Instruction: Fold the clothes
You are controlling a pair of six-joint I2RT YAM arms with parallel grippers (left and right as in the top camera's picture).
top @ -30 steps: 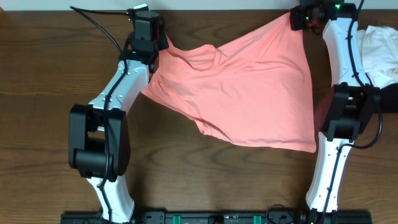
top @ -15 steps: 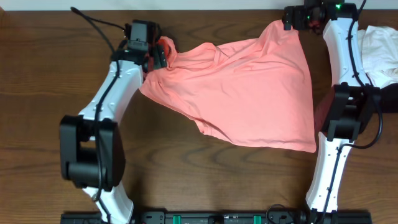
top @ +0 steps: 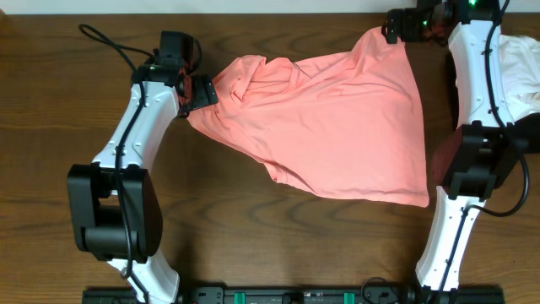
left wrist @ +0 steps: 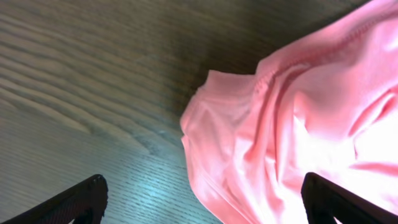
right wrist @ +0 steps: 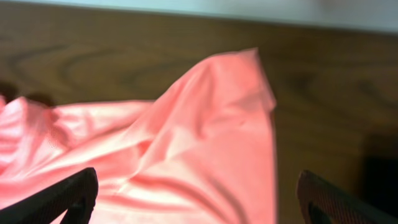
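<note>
Wood fills the scene: a dark brown table point(top: 253, 236) with long, streaky grain running side to side and a dull sheen in the left wrist view. Along its far edge runs a pale strip of wall point(top: 278, 5), blurred in the right wrist view. A black rail point(top: 295, 295) with green parts lies at the near edge; any lettering on it is too small to read.

The salmon-pink shirt point(top: 337, 118) lies on the far right half of the table, between the two arms. It is thin and soft, showing a plain face with shallow creases. Its outline is roughly triangular: one corner peaks at the far edge just beside the right gripper point(top: 396, 25), one lies near the right arm's base, and the left end is bunched in rumpled folds just beside the left gripper point(top: 196, 89). A stitched hem shows at that bunched end in the left wrist view.

Both grippers stand spread wide and pinch nothing. The left one's dark, textured fingers point(left wrist: 81, 199) hover apart over the hem and bare wood; the right one's fingers point(right wrist: 68, 193) frame the raised corner.

White garments point(top: 516, 63) sit crumpled at the far right, partly under the white right arm. A black cable point(top: 110, 42) curls from the left arm.
</note>
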